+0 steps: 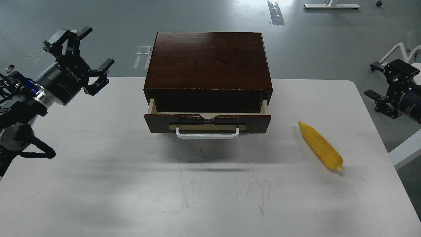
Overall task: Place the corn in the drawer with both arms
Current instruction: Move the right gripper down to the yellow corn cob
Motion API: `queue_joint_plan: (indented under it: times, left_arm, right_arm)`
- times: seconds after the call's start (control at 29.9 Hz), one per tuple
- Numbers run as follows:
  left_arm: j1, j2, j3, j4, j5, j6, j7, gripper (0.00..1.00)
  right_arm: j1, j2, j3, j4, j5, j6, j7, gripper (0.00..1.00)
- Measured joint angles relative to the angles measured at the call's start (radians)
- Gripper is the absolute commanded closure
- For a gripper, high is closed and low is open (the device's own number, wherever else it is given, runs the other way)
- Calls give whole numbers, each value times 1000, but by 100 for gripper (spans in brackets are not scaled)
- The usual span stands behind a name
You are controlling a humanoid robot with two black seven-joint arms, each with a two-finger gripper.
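Gleaming white table [98, 184] before grey floor [329, 42]

The scene is evenly and fairly brightly lit from above, with a cool, slightly grey cast. The white tabletop [98, 184] shows a wide, soft-edged shadow band in front of the drawer [208, 120] and a fainter one nearer the bottom edge. The wooden cabinet [208, 59] top carries a dull sheen toward its far side. A bright patch of glare sits on the floor [279, 3] at the top edge. The inside of the drawer opening is very dark, with no detail readable. The corn [320, 145] casts a short shadow on its near side. Focus is sharp across the frame; the black left end effector [86, 49] reads crisply, without motion blur.
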Motion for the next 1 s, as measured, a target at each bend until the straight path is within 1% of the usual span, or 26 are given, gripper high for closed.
queue_joint_plan:
  times: [0.17,0.2,0.33,0.43,0.67,0.9,1.0]
  left_arm:
    - [0,-8,0,-7,4,0,0,1]
    - [1,-8,0,-8,7,0,0,1]
    - [1,-9,0,-9,16,-1,0,1]
    - [1,-9,0,-10,17,-2,0,1]
    - [1,-18,-1,-11,21,-2,0,1]
    - [1,-27,-2,-11,46,-2,0,1]
    - [1,-27,-2,-11,48,-2,0,1]
  right_arm:
    - [15,-3,0,69,-319,0,0,0]
    - [15,-3,-3,92,-376,-15,0,0]
    - [-1,-1,-21,191,-650,-148,0,0]
    - [-10,7,-42,219,-792,-214,0,0]
    - [3,54,-127,193,-923,-293,0,0]
    - [6,102,-166,172,-966,-306,0,0]
    - [6,119,-174,162,-977,-311,0,3]
